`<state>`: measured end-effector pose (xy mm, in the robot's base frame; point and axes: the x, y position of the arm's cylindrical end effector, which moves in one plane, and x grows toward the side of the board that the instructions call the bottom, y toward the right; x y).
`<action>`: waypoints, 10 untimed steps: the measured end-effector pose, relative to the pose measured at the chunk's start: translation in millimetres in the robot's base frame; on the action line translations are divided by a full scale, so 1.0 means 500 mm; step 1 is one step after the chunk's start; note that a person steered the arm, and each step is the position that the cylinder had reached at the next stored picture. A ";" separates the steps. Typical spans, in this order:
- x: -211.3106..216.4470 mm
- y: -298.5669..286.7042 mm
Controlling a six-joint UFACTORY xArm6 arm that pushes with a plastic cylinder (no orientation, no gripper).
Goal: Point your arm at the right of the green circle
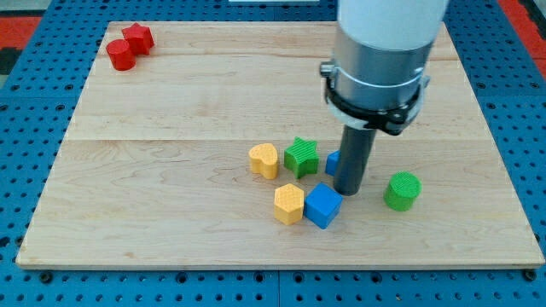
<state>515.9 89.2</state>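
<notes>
Nearest the frame's bottom sit the blue cube [322,205] and yellow hexagon [289,203]; my tip [347,192], a bare rod grasping nothing, stands just above-right of the cube. Swinging right carelessly could nudge the green circle [402,190] at lower right; it's upright, axis vertical, no facing

My tip [348,191] rests on the wooden board [171,196], left of the green circle [402,190] and apart from it; a blue cube [322,205] sits just beside it, below-left; a yellow hexagon [289,203] touches that cube; a green star [301,156] and yellow heart [264,159] lie further left; two red blocks [129,46] occupy the top-left corner.
</notes>
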 end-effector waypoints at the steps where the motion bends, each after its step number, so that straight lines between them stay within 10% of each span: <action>1: -0.070 -0.074; 5: -0.287 0.050; 7: -0.059 0.352; 10: 0.094 0.111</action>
<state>562.8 144.7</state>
